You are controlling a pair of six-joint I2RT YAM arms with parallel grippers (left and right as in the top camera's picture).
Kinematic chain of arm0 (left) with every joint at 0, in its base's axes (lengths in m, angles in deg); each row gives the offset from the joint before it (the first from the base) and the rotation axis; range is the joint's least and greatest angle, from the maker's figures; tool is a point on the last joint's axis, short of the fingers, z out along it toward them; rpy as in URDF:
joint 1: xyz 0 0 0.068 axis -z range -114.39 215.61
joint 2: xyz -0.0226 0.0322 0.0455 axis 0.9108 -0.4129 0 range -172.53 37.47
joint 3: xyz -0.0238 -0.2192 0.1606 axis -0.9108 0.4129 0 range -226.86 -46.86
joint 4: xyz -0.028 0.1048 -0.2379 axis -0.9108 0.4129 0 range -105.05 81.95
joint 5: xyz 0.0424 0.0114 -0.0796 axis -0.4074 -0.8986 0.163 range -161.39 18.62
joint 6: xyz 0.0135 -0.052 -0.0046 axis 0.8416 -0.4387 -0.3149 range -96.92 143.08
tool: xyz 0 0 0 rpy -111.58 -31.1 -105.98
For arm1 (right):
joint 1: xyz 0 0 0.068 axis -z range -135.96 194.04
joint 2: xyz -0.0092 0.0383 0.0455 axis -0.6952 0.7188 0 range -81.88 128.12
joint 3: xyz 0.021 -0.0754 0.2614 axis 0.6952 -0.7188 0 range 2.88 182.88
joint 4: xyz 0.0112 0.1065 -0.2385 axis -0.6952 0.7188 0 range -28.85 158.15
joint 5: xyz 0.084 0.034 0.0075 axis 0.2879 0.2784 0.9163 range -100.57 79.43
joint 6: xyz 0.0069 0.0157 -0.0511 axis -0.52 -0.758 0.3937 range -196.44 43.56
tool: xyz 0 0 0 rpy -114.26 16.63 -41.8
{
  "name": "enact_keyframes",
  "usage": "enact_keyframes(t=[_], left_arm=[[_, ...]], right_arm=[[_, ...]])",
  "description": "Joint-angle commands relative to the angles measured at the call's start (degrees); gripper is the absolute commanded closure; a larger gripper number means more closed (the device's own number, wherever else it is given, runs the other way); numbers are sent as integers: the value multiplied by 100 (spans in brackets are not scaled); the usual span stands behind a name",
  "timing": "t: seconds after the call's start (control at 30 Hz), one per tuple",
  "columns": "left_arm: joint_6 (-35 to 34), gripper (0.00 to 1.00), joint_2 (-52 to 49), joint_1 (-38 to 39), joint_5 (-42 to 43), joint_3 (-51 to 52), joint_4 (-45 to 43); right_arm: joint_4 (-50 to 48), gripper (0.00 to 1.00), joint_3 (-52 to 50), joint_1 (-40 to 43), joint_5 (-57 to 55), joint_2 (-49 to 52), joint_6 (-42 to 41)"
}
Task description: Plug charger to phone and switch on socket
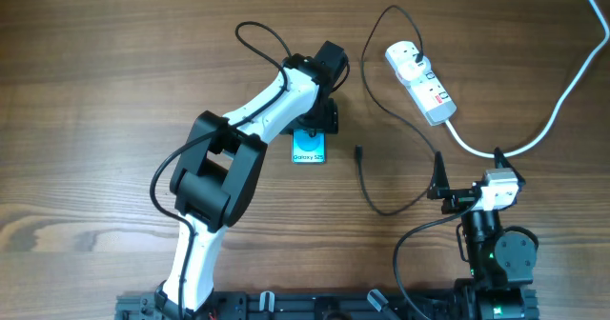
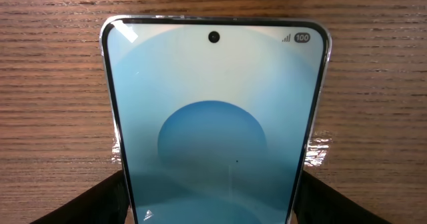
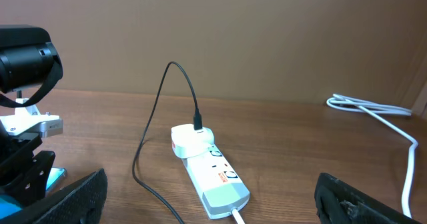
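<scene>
The phone (image 1: pixel 308 150) lies flat on the wooden table with its turquoise screen up; it fills the left wrist view (image 2: pixel 213 117). My left gripper (image 1: pixel 315 122) sits over its far end, with one dark finger against each long edge (image 2: pixel 213 191), shut on the phone. The charger is a thin black cable (image 1: pixel 419 141) plugged into the socket (image 1: pixel 422 80) and looping to its connector tip (image 1: pixel 358 153), which lies loose right of the phone. My right gripper (image 1: pixel 441 181) is open and empty near the cable loop, facing the socket (image 3: pixel 213 177).
The socket's thick white cord (image 1: pixel 562 101) runs off to the back right and shows in the right wrist view (image 3: pixel 373 111). Clear tape (image 2: pixel 317 151) shines beside the phone's edges. The left arm (image 3: pixel 27 71) stands at the left of the right wrist view.
</scene>
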Motion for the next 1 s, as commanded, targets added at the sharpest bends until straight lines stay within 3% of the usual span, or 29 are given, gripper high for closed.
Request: enact_keyframes(t=[0.0,0.97], left_arm=[[42,25,-398,0,-55,155,-48],[-188,28,-299,-15,-2,138,-142]], right_arm=[[-17,0,-7,28,74,-24,26],[-17,0,-7,28,76,-24,28]])
